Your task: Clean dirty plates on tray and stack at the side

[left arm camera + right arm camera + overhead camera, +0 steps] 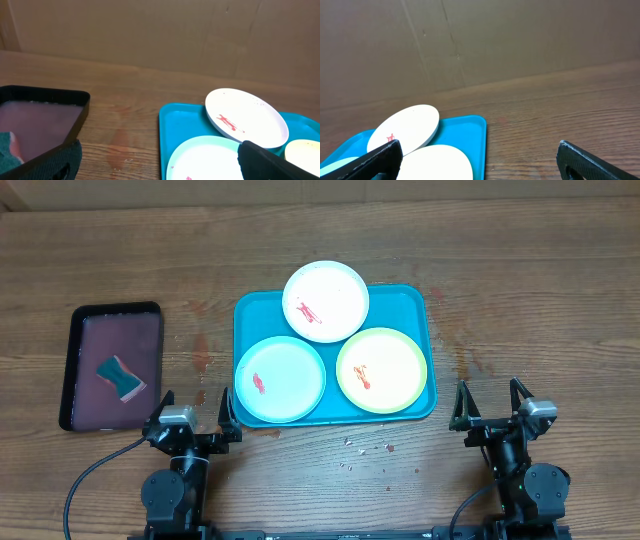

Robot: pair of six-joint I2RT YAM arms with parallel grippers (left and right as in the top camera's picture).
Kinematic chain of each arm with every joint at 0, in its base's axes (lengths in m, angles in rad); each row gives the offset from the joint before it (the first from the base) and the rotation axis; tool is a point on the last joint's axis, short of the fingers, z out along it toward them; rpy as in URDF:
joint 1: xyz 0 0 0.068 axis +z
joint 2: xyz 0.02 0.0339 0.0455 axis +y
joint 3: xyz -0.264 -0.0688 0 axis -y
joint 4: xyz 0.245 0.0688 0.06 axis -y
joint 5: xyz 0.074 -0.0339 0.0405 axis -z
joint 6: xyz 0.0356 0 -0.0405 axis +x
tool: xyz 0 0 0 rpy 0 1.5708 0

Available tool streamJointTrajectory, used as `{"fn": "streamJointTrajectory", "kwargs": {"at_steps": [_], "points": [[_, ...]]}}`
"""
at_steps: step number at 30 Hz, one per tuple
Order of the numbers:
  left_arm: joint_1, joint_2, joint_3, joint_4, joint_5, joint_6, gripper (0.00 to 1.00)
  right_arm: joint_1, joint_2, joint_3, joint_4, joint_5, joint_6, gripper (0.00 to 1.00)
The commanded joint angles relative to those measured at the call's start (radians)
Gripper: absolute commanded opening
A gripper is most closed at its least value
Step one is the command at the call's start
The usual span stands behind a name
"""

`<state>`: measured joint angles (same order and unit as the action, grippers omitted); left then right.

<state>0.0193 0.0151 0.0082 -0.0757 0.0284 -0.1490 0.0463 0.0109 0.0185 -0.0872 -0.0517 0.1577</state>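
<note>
On the turquoise tray (405,302) sit three dirty plates with red smears: a white plate (325,301) at the back overlapping the rim, a pale blue plate (280,379) front left, and a yellow-green plate (381,369) front right. My left gripper (196,402) stands open near the table's front edge, left of the tray, holding nothing. My right gripper (490,395) stands open to the tray's right, also with nothing in it. The left wrist view shows the white plate (247,117) and pale blue plate (205,160). In the right wrist view the yellow-green plate (440,162) lies lower left.
A black tray (80,330) with a maroon inside lies at the far left and holds a teal and pink sponge (121,378). Small crumbs (365,445) lie on the wood in front of the turquoise tray. Faint stains mark the table (203,352) between the two trays.
</note>
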Motion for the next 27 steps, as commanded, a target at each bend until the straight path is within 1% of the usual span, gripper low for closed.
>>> {"fn": "streamJointTrajectory", "kwargs": {"at_steps": [1, 27], "points": [[-0.006, -0.011, -0.003, -0.002, -0.01, 0.014, 1.0, 0.005, -0.008, -0.01, 0.006, 0.006, 0.007, 1.0], [-0.006, -0.011, -0.003, -0.002, -0.01, 0.014, 1.0, 0.005, -0.008, -0.01, 0.006, 0.006, 0.007, 1.0]]}}
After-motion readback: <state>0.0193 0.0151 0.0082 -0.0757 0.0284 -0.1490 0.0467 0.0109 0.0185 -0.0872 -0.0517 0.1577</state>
